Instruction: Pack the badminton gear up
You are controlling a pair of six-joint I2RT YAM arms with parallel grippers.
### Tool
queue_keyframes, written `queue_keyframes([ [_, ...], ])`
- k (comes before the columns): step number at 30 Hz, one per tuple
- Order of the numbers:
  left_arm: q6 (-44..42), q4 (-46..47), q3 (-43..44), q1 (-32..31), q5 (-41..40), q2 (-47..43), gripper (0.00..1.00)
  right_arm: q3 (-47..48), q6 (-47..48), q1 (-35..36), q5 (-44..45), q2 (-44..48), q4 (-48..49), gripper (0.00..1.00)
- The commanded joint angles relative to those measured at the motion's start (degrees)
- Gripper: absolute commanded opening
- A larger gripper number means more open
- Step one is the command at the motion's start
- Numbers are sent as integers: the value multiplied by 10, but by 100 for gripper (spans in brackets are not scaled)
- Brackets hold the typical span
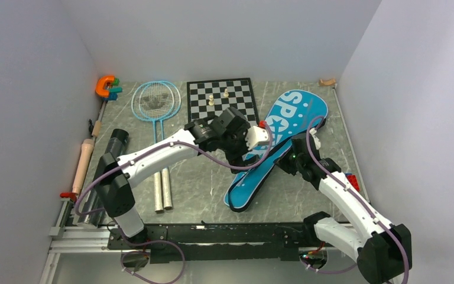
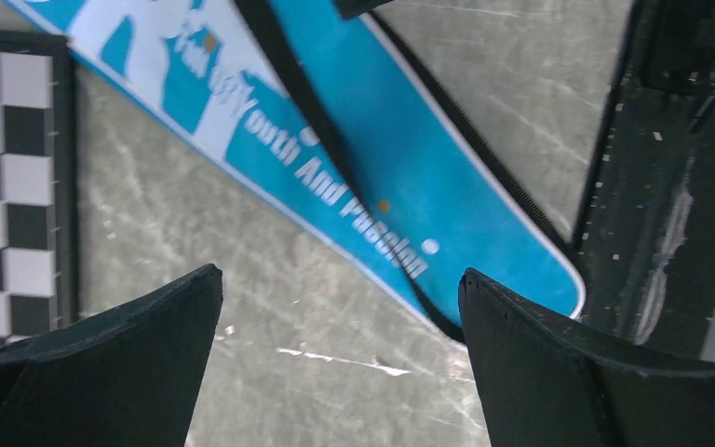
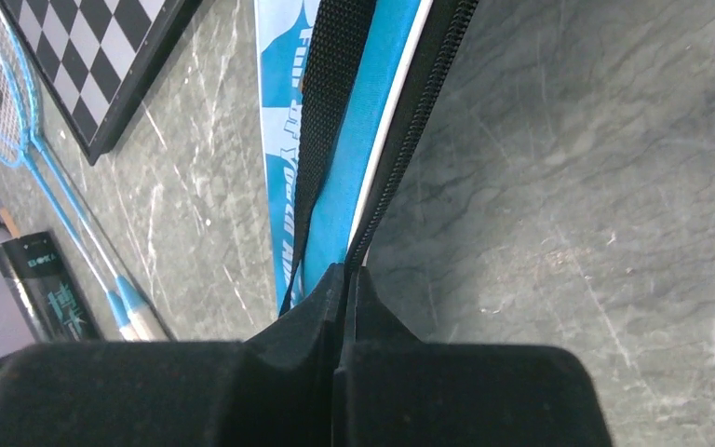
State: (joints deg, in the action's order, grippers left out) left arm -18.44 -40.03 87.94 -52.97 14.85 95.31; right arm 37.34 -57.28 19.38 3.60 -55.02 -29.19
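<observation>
Two jobs meet at the blue bag point(image 1: 298, 106): right fingers point(image 3: 330, 293) pinch its zipper edge, likely to open it, while left fingers point(image 2: 531, 354) hover spread above.

Likely a robot lab cell: bare white walls point(image 1: 224, 35), grey marbled tabletop point(image 1: 195, 177), aluminium rails point(image 1: 80, 241).
</observation>
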Motion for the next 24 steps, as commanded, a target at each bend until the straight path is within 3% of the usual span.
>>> queue_keyframes([
  [1,38,15,14,-30,55,25,99,42,-41,36,40,11,-9,0],
  [9,48,23,-30,-61,108,51,99,29,-53,58,51,0,11,0],
  [19,37,44,-44,-66,93,93,99,34,-58,68,52,-9,20,0],
  [24,27,40,-38,-67,72,111,82,33,-61,75,50,-15,24,0],
])
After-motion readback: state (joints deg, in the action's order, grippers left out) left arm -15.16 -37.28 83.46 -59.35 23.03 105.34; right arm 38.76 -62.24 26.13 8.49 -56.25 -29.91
